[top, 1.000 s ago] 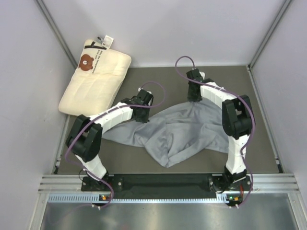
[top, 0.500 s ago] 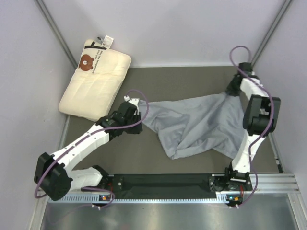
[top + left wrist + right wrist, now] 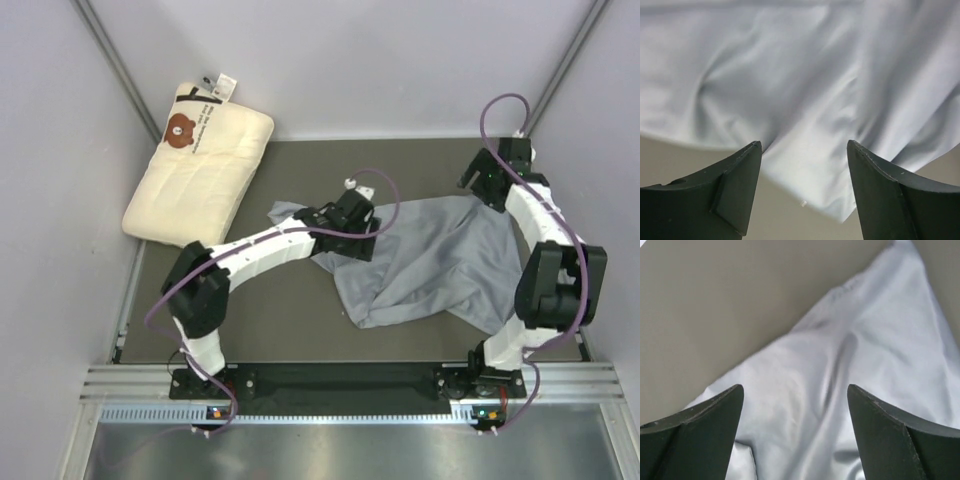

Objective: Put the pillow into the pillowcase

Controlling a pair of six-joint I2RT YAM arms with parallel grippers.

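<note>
The cream pillow (image 3: pixel 200 170) with the brown bear print leans in the back left corner, away from both arms. The grey-blue pillowcase (image 3: pixel 430 260) lies crumpled on the dark mat across the middle and right. My left gripper (image 3: pixel 362 232) hovers over the case's left part, open, nothing between its fingers (image 3: pixel 735 190); loose fabric (image 3: pixel 805 100) fills the left wrist view below them. My right gripper (image 3: pixel 482 182) stands open above the case's far right corner. In the right wrist view the pillowcase (image 3: pixel 850 390) lies slack beneath the spread fingers (image 3: pixel 890 430).
The dark mat (image 3: pixel 330 165) is closed in by pale walls at the back and on both sides. A black rail (image 3: pixel 340 380) with the arm bases runs along the near edge. Purple cables loop off both wrists.
Both grippers went from shut on the pillowcase to open, and the fabric dropped slack. My left gripper swung right over the cloth; the right one rose and moved right toward the far right corner.
</note>
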